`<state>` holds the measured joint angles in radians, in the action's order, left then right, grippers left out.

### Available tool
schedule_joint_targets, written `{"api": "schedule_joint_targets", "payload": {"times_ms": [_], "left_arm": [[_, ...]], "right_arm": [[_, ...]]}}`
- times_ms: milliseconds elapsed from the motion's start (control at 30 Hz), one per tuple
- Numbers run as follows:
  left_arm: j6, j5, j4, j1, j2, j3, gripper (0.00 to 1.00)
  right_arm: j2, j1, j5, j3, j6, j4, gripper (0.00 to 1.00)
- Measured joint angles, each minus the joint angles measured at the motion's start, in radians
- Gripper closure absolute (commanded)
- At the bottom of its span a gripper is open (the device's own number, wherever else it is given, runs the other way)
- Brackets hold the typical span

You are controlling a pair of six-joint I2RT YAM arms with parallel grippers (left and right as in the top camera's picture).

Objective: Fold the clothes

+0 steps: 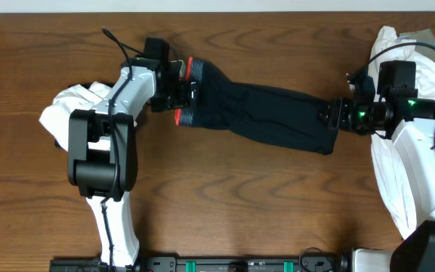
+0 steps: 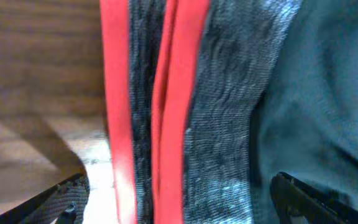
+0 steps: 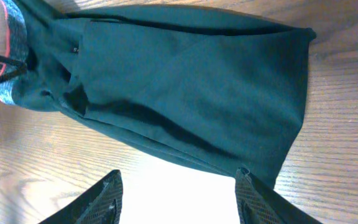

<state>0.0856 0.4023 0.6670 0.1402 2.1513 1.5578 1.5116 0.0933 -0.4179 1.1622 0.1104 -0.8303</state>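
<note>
A dark teal garment [image 1: 266, 113] with a grey and red waistband [image 1: 187, 94] lies stretched across the table from upper left to right. My left gripper [image 1: 183, 91] is at the waistband end. In the left wrist view its fingers [image 2: 179, 190] are spread wide with the waistband [image 2: 179, 112] between them. My right gripper [image 1: 329, 117] is at the garment's hem end. In the right wrist view it is open [image 3: 179, 183], and the hem of the garment [image 3: 185, 87] lies well below the fingertips.
A crumpled white cloth [image 1: 66, 109] lies at the left under the left arm. A larger white garment [image 1: 421, 136] lies along the right edge under the right arm. The wooden table [image 1: 240, 204] shows bare in front of the dark garment.
</note>
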Motion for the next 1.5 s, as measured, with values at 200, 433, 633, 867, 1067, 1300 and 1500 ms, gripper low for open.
{"api": "schedule_joint_targets", "payload": {"times_ms": [200, 433, 633, 867, 1067, 1300, 1500], "left_arm": [[0.007, 0.070, -0.024, 0.001, 0.002, 0.000, 0.43], [-0.001, 0.097, -0.020, 0.001, 0.002, 0.000, 0.80], [-0.006, 0.108, 0.005, -0.001, 0.002, 0.000, 0.94], [-0.014, 0.059, 0.192, -0.037, -0.060, 0.022, 0.94], [-0.038, -0.088, 0.330, -0.035, -0.233, 0.173, 0.94], [-0.052, -0.179, 0.383, 0.093, -0.308, 0.232, 0.94], [0.007, -0.267, 0.348, 0.291, -0.275, 0.230, 0.94]], "right_arm": [[0.000, 0.000, 0.001, 0.000, -0.002, -0.001, 0.50], [0.000, 0.000, 0.003, 0.000, -0.002, -0.004, 0.53], [0.000, 0.000, 0.003, 0.000, -0.002, -0.026, 0.55], [0.000, 0.000, 0.004, 0.000, -0.002, -0.041, 0.55], [0.000, 0.000, 0.004, 0.000, -0.002, -0.037, 0.55], [0.000, 0.000, 0.005, 0.000, -0.002, -0.041, 0.55], [0.000, 0.000, 0.006, 0.000, -0.002, -0.063, 0.57]]}}
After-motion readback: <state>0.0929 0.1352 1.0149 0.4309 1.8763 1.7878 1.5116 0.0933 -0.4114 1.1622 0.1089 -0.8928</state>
